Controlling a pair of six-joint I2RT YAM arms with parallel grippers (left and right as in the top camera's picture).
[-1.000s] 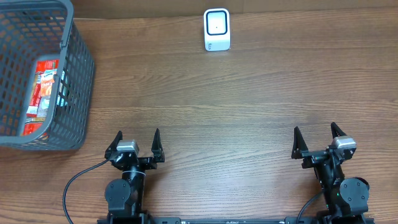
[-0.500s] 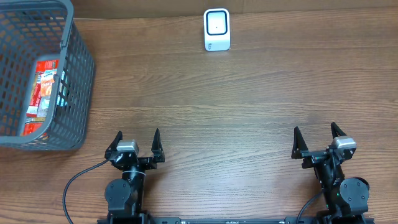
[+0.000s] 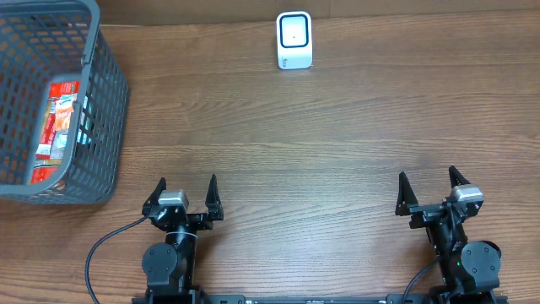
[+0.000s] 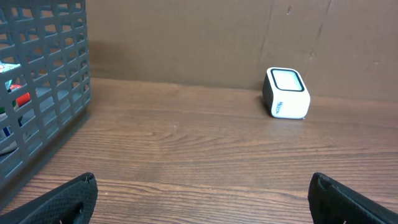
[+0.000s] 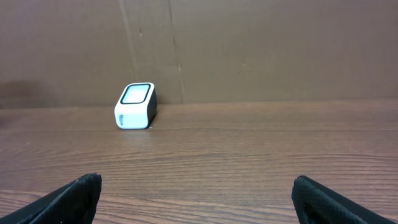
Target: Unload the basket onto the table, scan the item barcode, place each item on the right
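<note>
At the near edge of the table [image 3: 321, 143], the left pincer [image 3: 186, 181] and right pincer [image 3: 427, 174] rest with fingers spread wide, holding nothing. Farther back on the left stands the grey basket [image 3: 105, 127], in which the red packaged item [image 3: 61, 114] lies untouched; the white scanner [image 3: 294, 40] sits at the far edge, well apart from both. Judged from this layout, no step is done: picking the item, carrying it to the scanner and presenting its barcode all lie ahead.
</note>
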